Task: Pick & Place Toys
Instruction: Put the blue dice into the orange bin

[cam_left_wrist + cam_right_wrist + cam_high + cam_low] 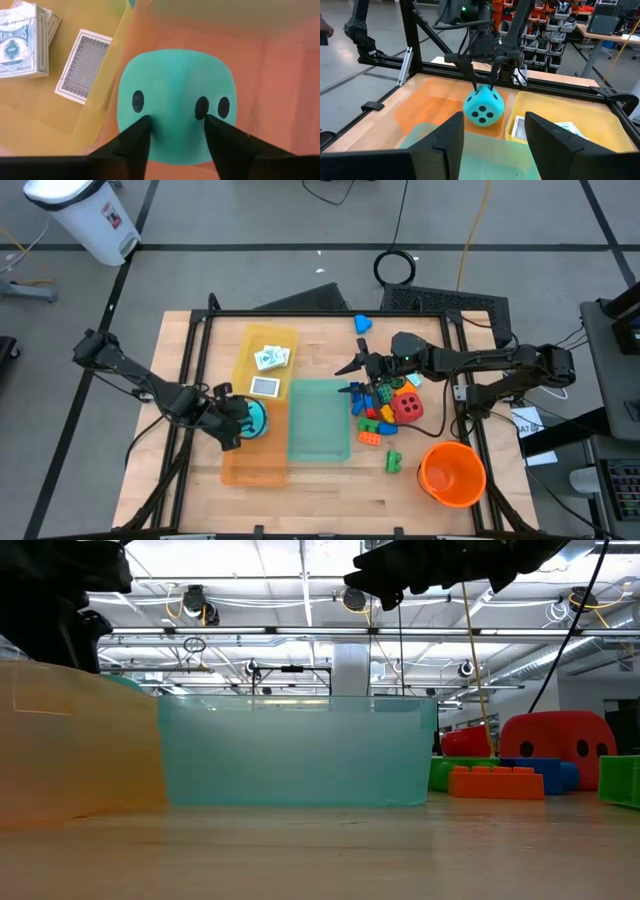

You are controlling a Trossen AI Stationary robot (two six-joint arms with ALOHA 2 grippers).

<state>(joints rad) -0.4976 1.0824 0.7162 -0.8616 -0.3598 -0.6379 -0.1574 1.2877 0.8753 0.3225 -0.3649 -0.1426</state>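
The teal die (175, 102) is held over the orange tray (252, 465), at the end next to the yellow tray (248, 350); our left gripper (243, 418) holds it from above, fingers (131, 145) parted and gripping its top edge; the right wrist view shows those fingers gripping the die's top edge. Card boxes (271, 358) and a single card (265, 387) lie in the yellow tray. Our right gripper (352, 367) hovers with jaws apart and empty by the teal tray (318, 420), over the brick pile (378, 408); the red die (407, 407) rests there, near the bucket (452, 473).
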